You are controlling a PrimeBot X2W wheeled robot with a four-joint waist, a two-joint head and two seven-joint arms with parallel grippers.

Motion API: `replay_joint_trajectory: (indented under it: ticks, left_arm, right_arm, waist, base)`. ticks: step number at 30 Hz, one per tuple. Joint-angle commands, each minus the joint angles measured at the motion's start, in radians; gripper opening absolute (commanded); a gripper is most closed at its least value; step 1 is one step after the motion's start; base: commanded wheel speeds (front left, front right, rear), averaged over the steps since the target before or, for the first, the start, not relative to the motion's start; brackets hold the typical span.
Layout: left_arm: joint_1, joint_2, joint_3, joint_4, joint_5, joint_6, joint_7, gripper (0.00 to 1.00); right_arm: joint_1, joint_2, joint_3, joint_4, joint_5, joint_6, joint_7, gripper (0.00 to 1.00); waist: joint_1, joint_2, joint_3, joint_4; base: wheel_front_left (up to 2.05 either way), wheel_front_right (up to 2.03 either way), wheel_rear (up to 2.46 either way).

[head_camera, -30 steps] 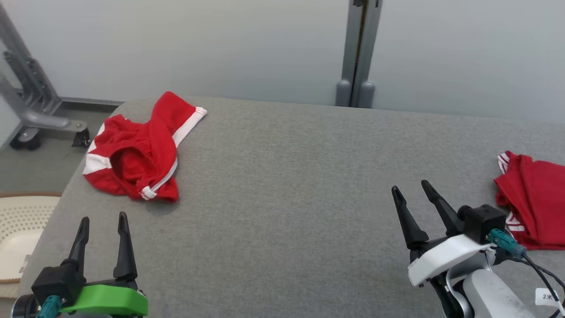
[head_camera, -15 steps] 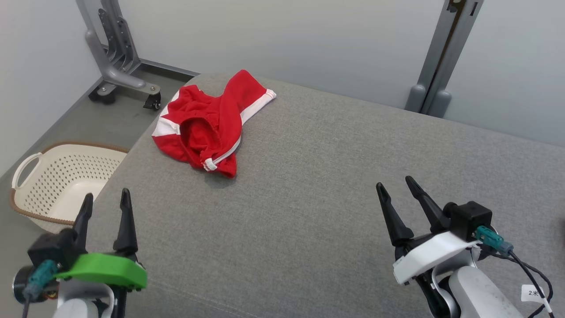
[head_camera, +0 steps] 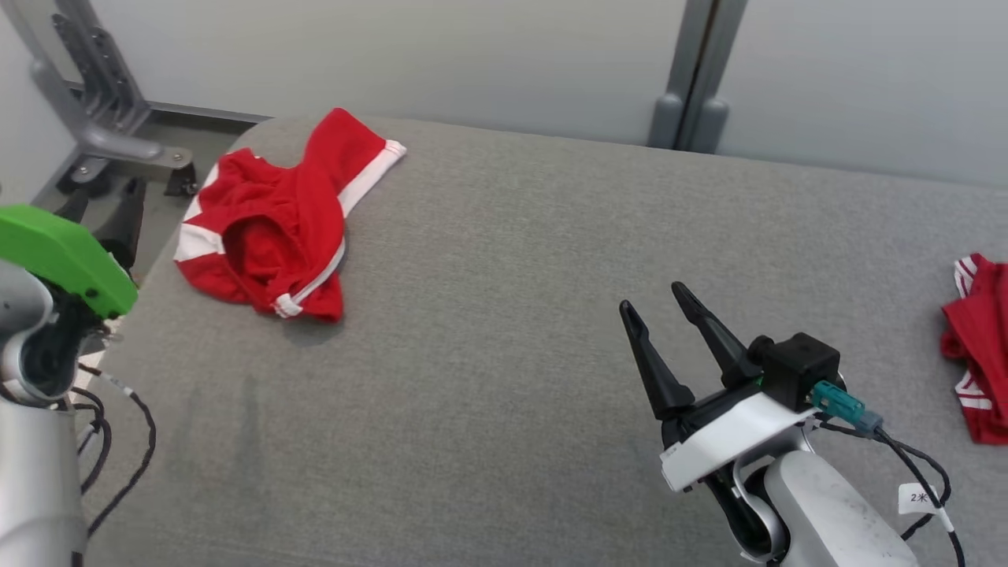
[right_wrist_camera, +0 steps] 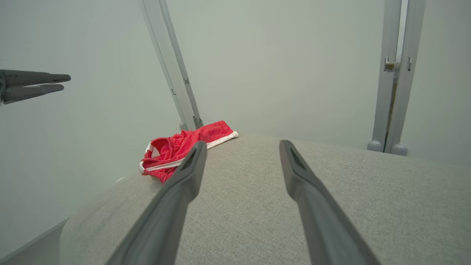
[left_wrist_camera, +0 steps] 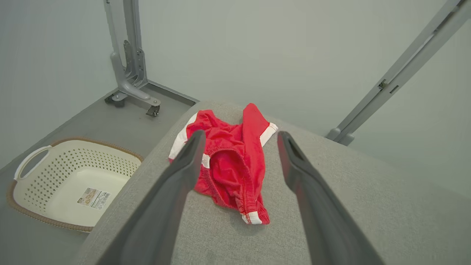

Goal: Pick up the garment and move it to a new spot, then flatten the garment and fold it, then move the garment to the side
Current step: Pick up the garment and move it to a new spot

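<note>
- Head view: the right gripper is seen at the near right, poised over the grey padded table. Its two dark fingers are spread wide apart and nothing is held between them.
- The left gripper is raised at the near left, by the table's left edge. In the left wrist view its fingers are likewise seen spread wide, with nothing gripped.
- In the right wrist view the left gripper's fingers are seen at the left edge, lifted well above the table.
- The garment, red shorts with white stripes, is found crumpled near the far left corner of the table, well apart from both grippers. Its elastic waistband is turned towards the near side, and one leg with a white hem is stretched towards the far edge.
- A second red garment with white trim is laid at the table's right edge, partly cut off by the picture.
- A cream perforated basket with a brown rim is set on the floor left of the table, with a label inside it.
- A grey metal stand on castors is placed beyond the far left corner.
- A grey upright post is fixed against the pale wall behind the far edge.
</note>
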Motion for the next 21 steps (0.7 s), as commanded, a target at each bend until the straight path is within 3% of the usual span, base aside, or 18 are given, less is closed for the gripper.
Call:
replay_joint_trajectory:
  ticks: [1,6,12,21]
  left_arm:
    - [-0.022,0.022,-0.010,0.043,-0.012,-0.002,0.042,1.00]
    - [-0.100,0.074,-0.014,0.224,-0.035,0.008,0.156,1.00]
    - [-0.120,0.114,0.013,0.422,-0.059,0.030,0.202,1.00]
    - [-0.109,0.147,0.017,0.579,-0.070,0.033,0.217,1.00]
  right_arm:
    - [-0.017,-0.010,0.012,0.002,0.010,-0.001,-0.002,1.00]
    - [-0.069,-0.006,0.057,0.002,0.025,-0.001,-0.002,1.00]
    - [-0.115,-0.002,0.084,0.000,0.035,-0.001,-0.002,1.00]
    - [-0.113,0.007,0.076,0.009,0.042,-0.001,-0.002,1.00]
  waist:
    - [0.0000,0.0000,0.105,-0.124]
    - [0.0000,0.0000,0.175,-0.238]
    - [0.0000,0.0000,0.229,-0.348]
    - [0.0000,0.0000,0.232,-0.405]
  base:
    - [0.00,0.00,0.00]
    - [0.00,0.00,0.00]
    - [0.00,0.00,0.00]
    - [0.00,0.00,0.00]
